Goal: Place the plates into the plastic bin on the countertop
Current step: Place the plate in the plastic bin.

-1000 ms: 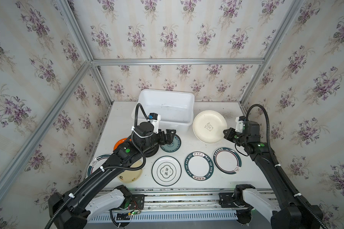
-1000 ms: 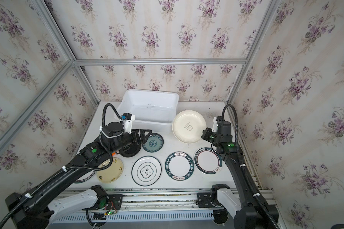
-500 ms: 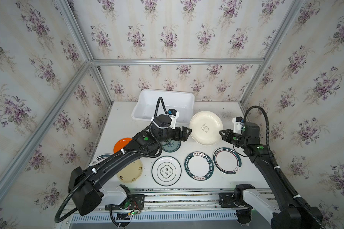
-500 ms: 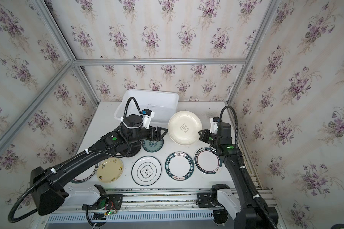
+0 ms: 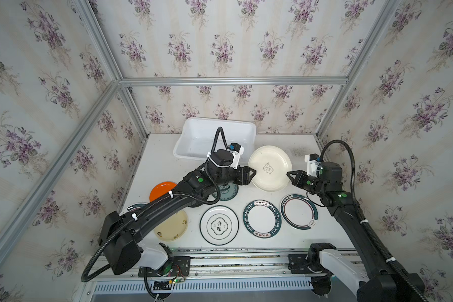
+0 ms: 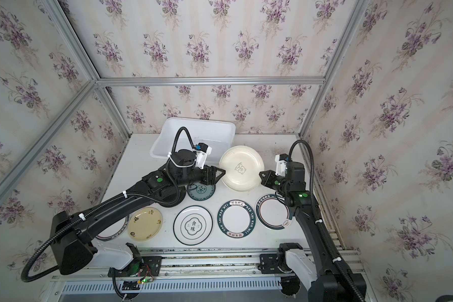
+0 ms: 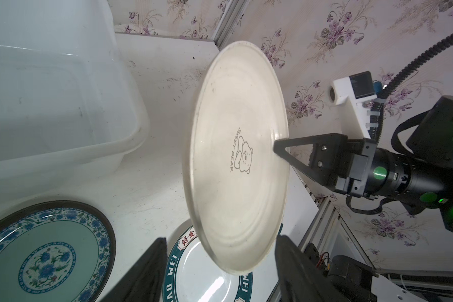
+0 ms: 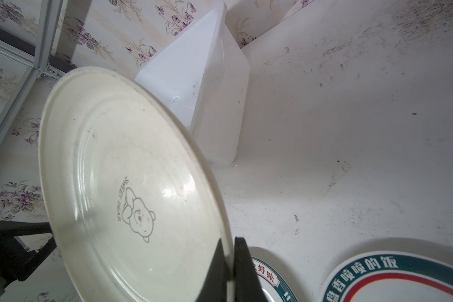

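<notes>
Floral wallpaper (image 5: 220, 52) and aluminium rails (image 5: 233, 81) close in a white, scuffed tabletop (image 5: 162, 162). At its middle, the right claw (image 5: 289, 174) is pressed together on the rim of a cream plate (image 5: 270, 168) printed with a small bear, one finger on each face. The plate hangs tilted, clear of the tabletop.

Facing it, the left claw (image 5: 253, 172) is spread, and the plate's opposite rim sits between its fingers (image 7: 152, 261). Whether they touch the rim I cannot tell.

Just below the left claw lies a teal flower-patterned plate (image 5: 226, 192). Right behind that claw's wrist stands the plastic bin (image 5: 215, 120), against the back wall.

Below the two claws, towards the arm bases, a teal-lettered plate (image 5: 262, 219) lies flat, with a plate carrying Chinese characters (image 5: 219, 225) beside it. A teal-rimmed plate (image 5: 297, 211) lies under the right arm.

Further out along the left arm are a black plate (image 6: 171, 201), mostly hidden, an orange plate (image 5: 162, 189), a yellowish plate (image 5: 171, 226), and a dark-rimmed plate (image 6: 113, 230) half covered by the arm.
</notes>
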Available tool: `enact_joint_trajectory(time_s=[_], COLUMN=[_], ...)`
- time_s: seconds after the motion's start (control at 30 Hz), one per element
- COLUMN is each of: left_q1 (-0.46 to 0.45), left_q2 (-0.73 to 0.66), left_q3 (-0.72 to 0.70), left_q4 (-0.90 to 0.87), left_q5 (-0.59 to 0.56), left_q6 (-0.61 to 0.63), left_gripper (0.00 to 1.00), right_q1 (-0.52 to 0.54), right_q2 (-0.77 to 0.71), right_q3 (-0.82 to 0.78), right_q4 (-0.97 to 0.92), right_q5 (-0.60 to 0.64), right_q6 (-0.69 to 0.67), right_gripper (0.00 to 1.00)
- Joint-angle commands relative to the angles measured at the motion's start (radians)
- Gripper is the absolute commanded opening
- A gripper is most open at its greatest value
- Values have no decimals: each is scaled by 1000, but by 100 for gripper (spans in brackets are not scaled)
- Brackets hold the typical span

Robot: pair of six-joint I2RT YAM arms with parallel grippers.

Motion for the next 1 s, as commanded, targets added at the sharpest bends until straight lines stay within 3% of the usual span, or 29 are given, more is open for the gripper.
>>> enact_joint_trajectory(time_s=[0.0,0.1,0.17,0.27,0.47,0.97], left_q1=[1,1,1,2,1,2], left_q2=[10,22,29,40,62,106], left_q3=[16,26,33,43,64,87], left_q4=[31,31,31,31,30,16], left_q5=[-12,-13,-16,-17,-12,-21], left_q6=[12,13,19,23,22,27], left_gripper=[62,56,41,38,20,23], right_q1=[0,-1,0,0,0,0], right_q2=[-2,1,2,1,-2,-1], right_q3=[-3,-2,-2,-4,-4,0], right_q4=[57,59,60,63,60,81], right_q5=[-25,-31,-33,-38,-49,-107], right_q6=[9,11,11,10,4,-16], right_gripper=[0,0,0,0,0,0])
